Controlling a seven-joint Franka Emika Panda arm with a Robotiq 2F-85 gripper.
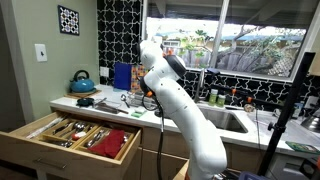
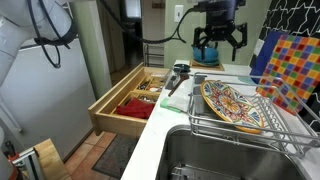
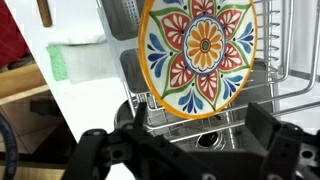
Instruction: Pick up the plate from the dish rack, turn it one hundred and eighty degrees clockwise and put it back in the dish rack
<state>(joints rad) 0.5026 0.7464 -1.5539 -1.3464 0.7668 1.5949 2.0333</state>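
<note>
The plate (image 2: 232,102) is round with an orange rim and a colourful floral pattern. It lies tilted, face up, in the silvery wire dish rack (image 2: 292,131) over the sink. My gripper (image 2: 218,56) hangs open and empty above the sink side of the rack, in front of the plate, touching nothing. In the wrist view the plate (image 3: 200,48) fills the upper middle, with the rack wires (image 3: 292,82) around it. The two black fingers of my gripper (image 3: 190,145) stand spread wide below the plate.
A wooden drawer with cutlery compartments (image 2: 128,101) stands open left of the counter and shows in both exterior views (image 1: 78,135). A colourful checked board (image 2: 296,62) leans behind the rack. A metal utensil (image 2: 179,76) lies on the counter. The sink basin (image 2: 215,158) is below the rack.
</note>
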